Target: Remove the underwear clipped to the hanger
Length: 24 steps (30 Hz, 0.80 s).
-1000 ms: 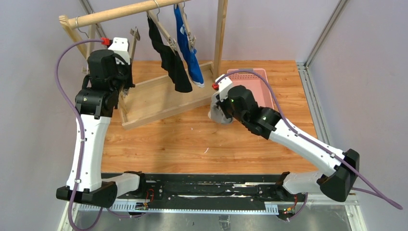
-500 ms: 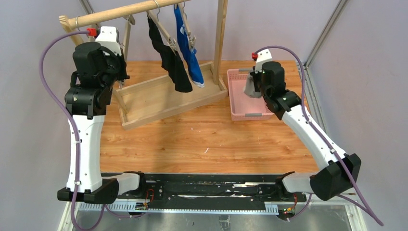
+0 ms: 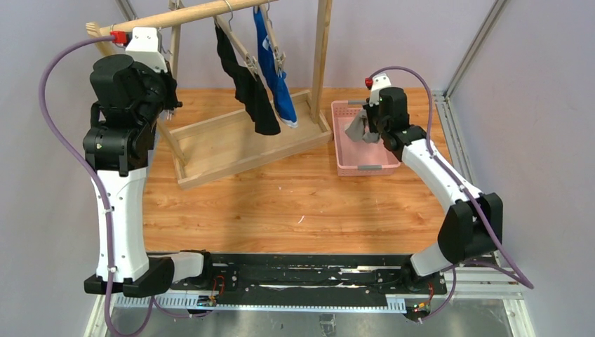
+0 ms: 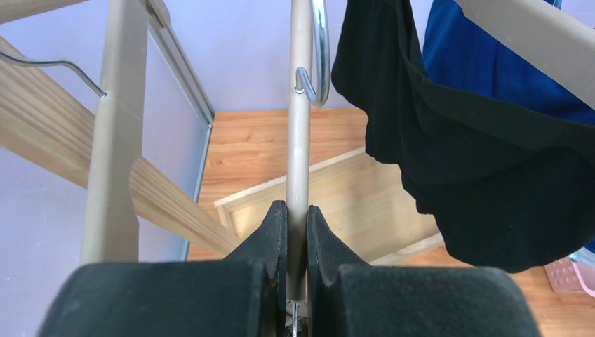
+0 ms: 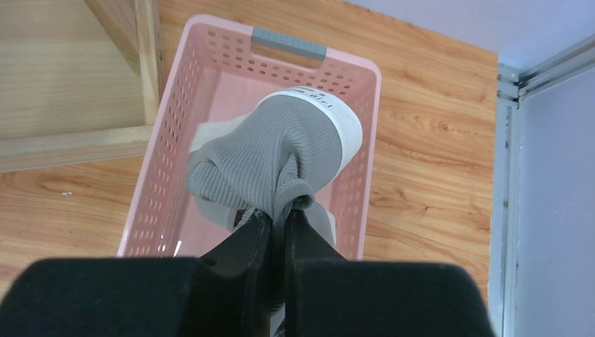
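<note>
Looking down from above, the grey underwear [image 3: 356, 129] is seen pinched in the closed right gripper [image 3: 366, 126] over the pink basket [image 3: 358, 168] at the far right. The black underwear [image 3: 249, 88] and blue underwear [image 3: 275, 77] hang from the rail [image 3: 175, 17] near the top centre.

In the left wrist view, the left gripper [image 4: 297, 210] is clamped on a bare hanger bar [image 4: 299, 140].

In the right wrist view, the grey underwear is held above the pink basket, not yet released. One of the three is judged removed, with two left.
</note>
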Tool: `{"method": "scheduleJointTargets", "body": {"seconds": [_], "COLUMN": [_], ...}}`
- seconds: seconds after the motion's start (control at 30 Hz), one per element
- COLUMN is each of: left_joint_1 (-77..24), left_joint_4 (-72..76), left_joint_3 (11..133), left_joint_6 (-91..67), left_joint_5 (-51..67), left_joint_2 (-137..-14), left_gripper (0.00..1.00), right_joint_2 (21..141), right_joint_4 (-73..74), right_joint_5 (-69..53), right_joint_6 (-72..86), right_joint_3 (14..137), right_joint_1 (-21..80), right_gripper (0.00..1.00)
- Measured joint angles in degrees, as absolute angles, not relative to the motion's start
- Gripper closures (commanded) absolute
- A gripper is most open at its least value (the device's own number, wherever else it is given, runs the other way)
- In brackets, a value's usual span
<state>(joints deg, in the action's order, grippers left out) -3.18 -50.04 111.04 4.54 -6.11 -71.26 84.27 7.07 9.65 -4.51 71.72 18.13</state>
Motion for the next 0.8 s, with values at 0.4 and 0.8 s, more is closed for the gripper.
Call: {"method": "scheduleJointTargets", "body": {"seconds": [0.4,0.8], "left_joint_1": [-1.5,3.5], "left_joint_4": [-50.8,-50.5], "left_joint_3": [116.2,120.2], "left_joint_6": [4.8,4.5], "left_joint_5": [-6.1,-2.8], "left_joint_2": [-75.3,-79.9], "left_gripper": [1.00,1.00], "right_joint_2": [92.2,98.3], "right_joint_4": [5.3,4.6], "right_joint_5": [3.8,-1.8], "right_joint_6": [-4.3,-4.4], "right_joint_3": [70.2,69.8], "right_joint_1": [16.6,16.4], "right_gripper": [1.00,0.99]}}
